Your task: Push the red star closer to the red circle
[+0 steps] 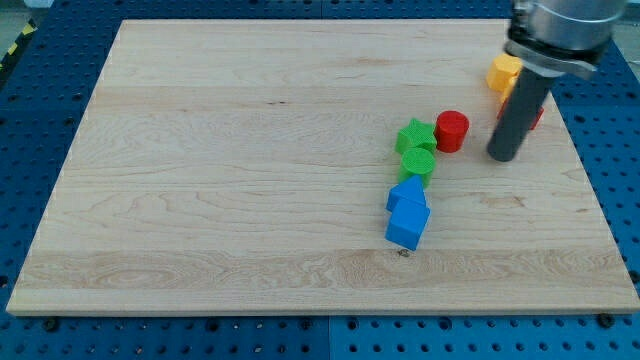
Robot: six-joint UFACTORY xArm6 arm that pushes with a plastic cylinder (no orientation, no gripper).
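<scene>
The red circle [452,131] stands right of the board's middle. The red star [538,117] is mostly hidden behind my rod; only red edges show to the rod's left and right, so I cannot make out its shape. My tip [503,156] rests on the board just to the right of the red circle, with a small gap between them, and below and left of the red star.
A yellow block [505,72] sits above the rod, near the red star. A green star [415,135] touches the red circle's left side. Below it lie a green circle [418,163] and two blue blocks [407,192] [408,226]. The wooden board [220,180] lies on a blue pegboard.
</scene>
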